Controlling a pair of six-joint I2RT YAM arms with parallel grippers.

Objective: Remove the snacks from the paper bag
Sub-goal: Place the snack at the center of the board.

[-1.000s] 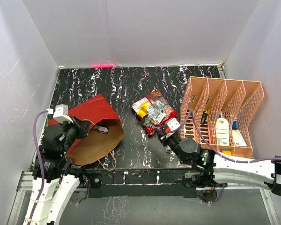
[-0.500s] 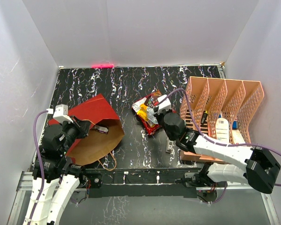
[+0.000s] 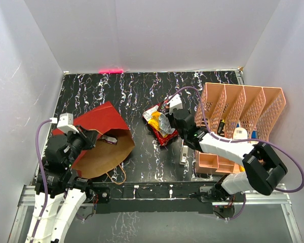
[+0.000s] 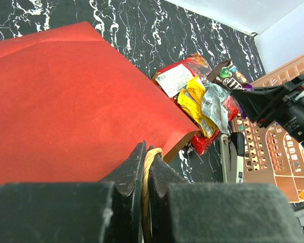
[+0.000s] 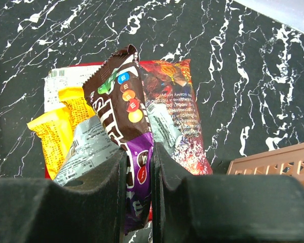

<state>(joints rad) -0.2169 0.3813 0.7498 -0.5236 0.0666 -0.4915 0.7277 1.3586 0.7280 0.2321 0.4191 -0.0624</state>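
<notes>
Right gripper pinches the brown candy packet — long axis pointing away, above the snack pile — left gripper clamped on the paper bag.

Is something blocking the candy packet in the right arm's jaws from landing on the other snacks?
No, nothing visible. The right jaws are shut on the brown-and-purple packet, directly over the snack pile; nothing shows between them.

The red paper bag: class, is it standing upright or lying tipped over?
Tipped over. The paper bag lies on the table, red side up, its open mouth facing sideways and showing the brown inside.
</notes>
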